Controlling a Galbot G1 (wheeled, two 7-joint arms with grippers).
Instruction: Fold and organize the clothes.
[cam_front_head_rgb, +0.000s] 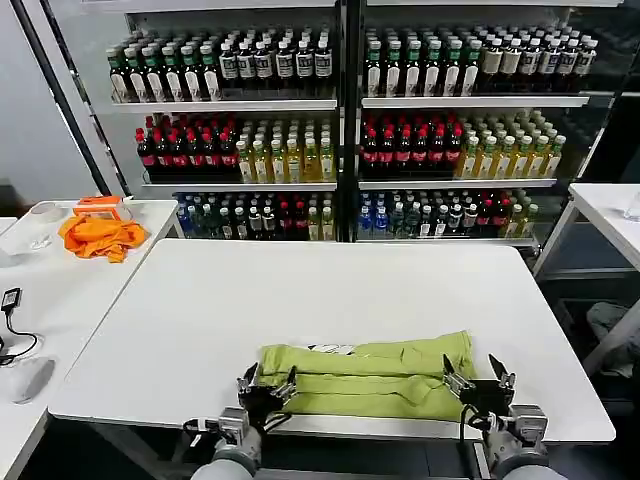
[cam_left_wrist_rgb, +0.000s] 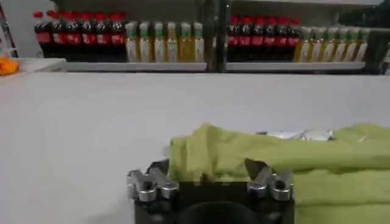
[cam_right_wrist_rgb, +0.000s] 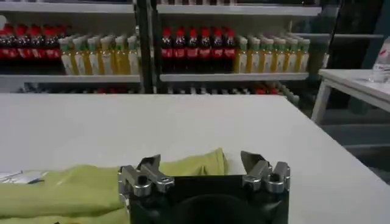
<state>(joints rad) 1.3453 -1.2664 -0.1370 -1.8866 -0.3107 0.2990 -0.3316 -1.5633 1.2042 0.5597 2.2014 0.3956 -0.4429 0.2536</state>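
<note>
The clothes are one light yellow-green T-shirt (cam_front_head_rgb: 365, 378), folded into a long strip along the near edge of the white table (cam_front_head_rgb: 300, 290). A bit of white print (cam_front_head_rgb: 335, 349) peeks out at its far side. My left gripper (cam_front_head_rgb: 267, 382) is open at the strip's left end. In the left wrist view the cloth (cam_left_wrist_rgb: 317, 158) bunches up between the spread fingers of that gripper (cam_left_wrist_rgb: 209, 173). My right gripper (cam_front_head_rgb: 478, 380) is open at the right end. There the shirt's tip (cam_right_wrist_rgb: 195, 164) lies between the fingers of the gripper (cam_right_wrist_rgb: 204, 167).
An orange cloth (cam_front_head_rgb: 100, 236) lies on the side table at the left, with a bowl (cam_front_head_rgb: 40, 215) and a cable (cam_front_head_rgb: 12, 300) near it. Shelves of bottles (cam_front_head_rgb: 340, 120) stand behind. Another white table (cam_front_head_rgb: 610, 215) is at the right.
</note>
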